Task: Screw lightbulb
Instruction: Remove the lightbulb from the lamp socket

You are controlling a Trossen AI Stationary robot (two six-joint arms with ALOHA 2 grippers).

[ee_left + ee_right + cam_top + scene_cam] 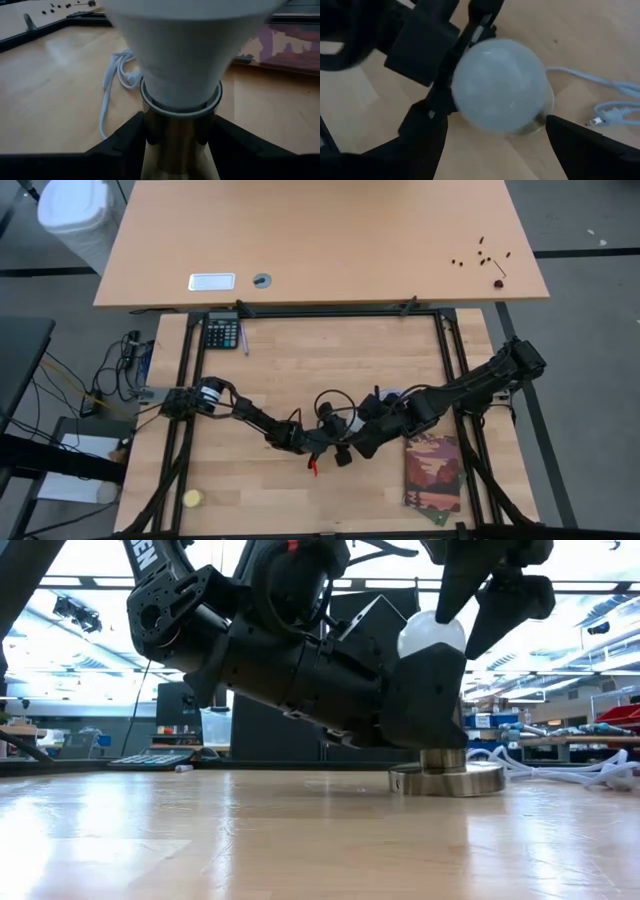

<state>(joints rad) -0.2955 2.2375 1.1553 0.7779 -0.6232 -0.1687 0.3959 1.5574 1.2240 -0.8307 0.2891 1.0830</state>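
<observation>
2 grippers share the job at mid-table. The left gripper (177, 150) is clamped on the metal neck of the socket (446, 778), apparently to brace it against turning — while the right gripper (478, 615) straddles the lightbulb (432, 637) from above, fingers apart, not visibly pinching. The bulb stands upright, seated in the socket. A white cable (114, 82) trails just beside; a calculator (221, 333), yellow ball (193, 499) and patterned cloth (434, 472) lie well apart.
</observation>
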